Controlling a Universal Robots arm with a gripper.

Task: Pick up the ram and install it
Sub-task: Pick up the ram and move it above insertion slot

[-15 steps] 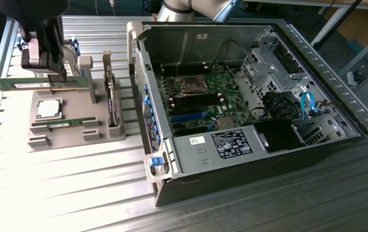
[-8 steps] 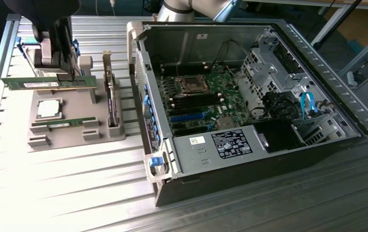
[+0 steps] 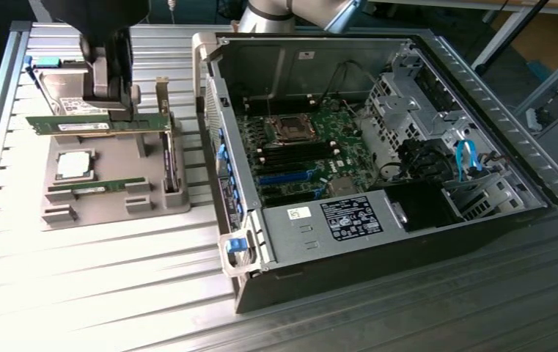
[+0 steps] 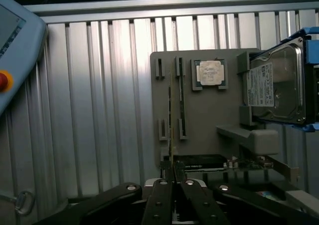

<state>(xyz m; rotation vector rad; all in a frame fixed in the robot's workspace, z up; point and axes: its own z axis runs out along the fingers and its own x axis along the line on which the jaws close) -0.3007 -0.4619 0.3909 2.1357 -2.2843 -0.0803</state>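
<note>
Ram (image 3: 97, 124) sits pinched at its top edge in the gripper (image 3: 120, 111), whose fingers are pressed together on the thin green board. The stick hangs level, white label facing the exterior view, above the far edge of the grey holder tray (image 3: 112, 158). In the wrist view the same ram (image 4: 171, 120) appears edge-on as a thin line running straight out from between the fingertips of the gripper (image 4: 173, 177), over the tray (image 4: 209, 115).

A second ram (image 3: 96, 188) stands in its slots along the tray's near edge, well apart from the held one. The silver processor (image 3: 73, 165) lies between the two sticks, toward the tray's edge on the exterior view's left. A hard drive (image 4: 276, 83) rests at the tray's far end.

The tray lies on a slatted aluminium table (image 3: 93, 279), just beside an open computer case (image 3: 377, 242) with its motherboard (image 3: 298, 147) exposed.
</note>
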